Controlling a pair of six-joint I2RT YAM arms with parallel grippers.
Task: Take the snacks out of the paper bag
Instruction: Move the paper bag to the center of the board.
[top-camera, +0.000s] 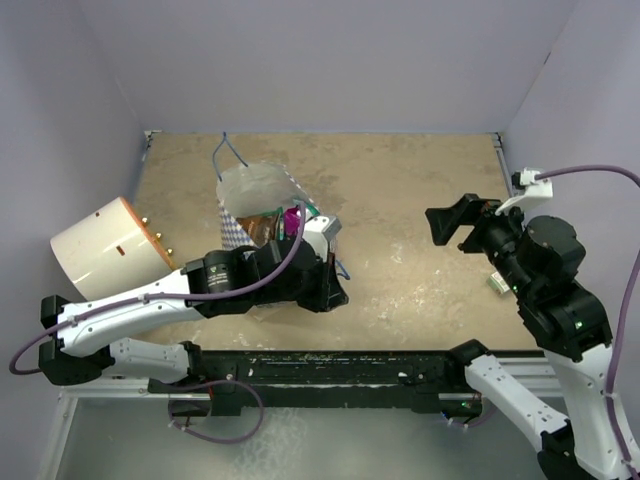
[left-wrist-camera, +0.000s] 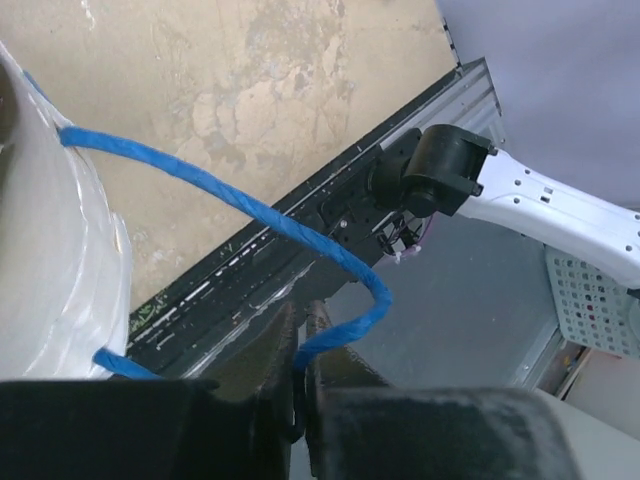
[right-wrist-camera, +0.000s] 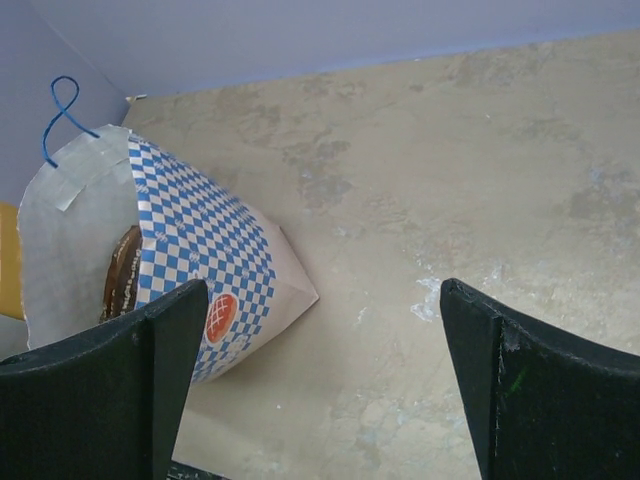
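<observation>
The paper bag (top-camera: 250, 192), white with a blue check pattern, lies tilted at the table's left centre with its mouth open. Snacks show in the mouth: a purple packet (top-camera: 292, 215) and an orange-brown one (top-camera: 262, 229). My left gripper (left-wrist-camera: 303, 322) is shut on the bag's blue cord handle (left-wrist-camera: 220, 190), which runs between the pads. In the top view this gripper (top-camera: 335, 292) sits just right of the bag. My right gripper (top-camera: 450, 222) hangs open above the table's right side with nothing in it. In the right wrist view, the right gripper (right-wrist-camera: 322, 290) faces the bag (right-wrist-camera: 190, 240), where a brown packet (right-wrist-camera: 122, 272) shows inside.
A white-and-tan drum (top-camera: 100, 250) lies at the left wall. A small white-green box (top-camera: 497, 284) sits by the right arm. A black rail (top-camera: 330, 365) runs along the near edge. Purple walls close in the back and both sides.
</observation>
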